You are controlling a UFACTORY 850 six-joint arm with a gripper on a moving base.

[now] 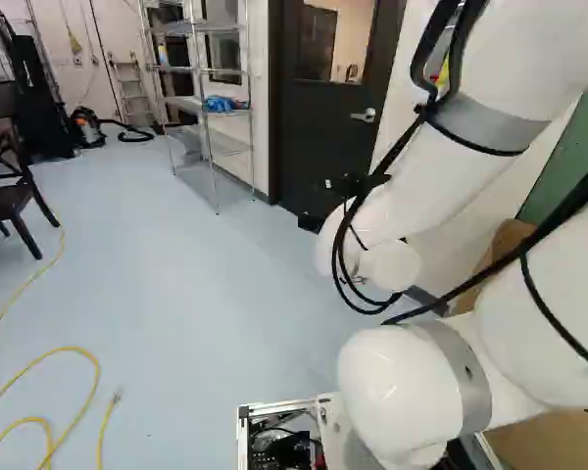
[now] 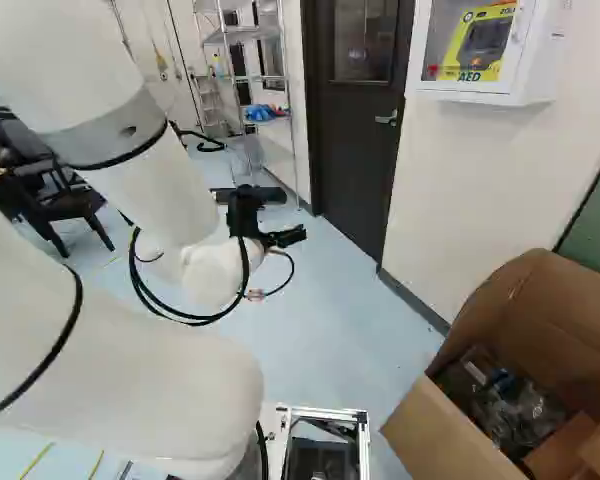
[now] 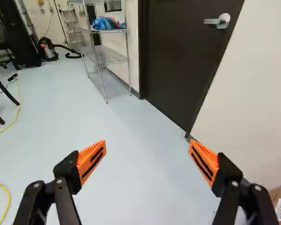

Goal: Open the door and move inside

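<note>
The dark brown door with a window in its upper part point(image 2: 355, 150) is shut in its frame, ahead of the base and right of the middle in the right base view. Which way it swings I can't fairly tell, as no hinges show. The thick white jointed arm point(image 2: 110, 370) reaches forward, bent low, well apart from the door. If the base drives up with the elbow out like this, the arm could strike the white wall point(image 2: 480, 180) before the hand gets to work.

The chrome wire shelving rack point(image 1: 208, 127) stands just beside the door, on the side away from the handle; should the door open outwards, a wide swing might catch it. The open brown cardboard box point(image 2: 460, 420) sits by the wall, near the base's right side — a tight turn could snag it.

The black two-fingered gripper point(image 3: 147, 144) is spread wide, nothing between its orange pads point(image 3: 91, 160). The silver lever handle point(image 3: 217, 21) lies ahead of it and off towards the wall, untouched. Closing on it off-centre would likely let the lever slip before the latch frees; pushing too early would only load the latch. The thin yellow cable point(image 1: 83, 364) loops on the floor — wheels straying that way could drag it.
</note>
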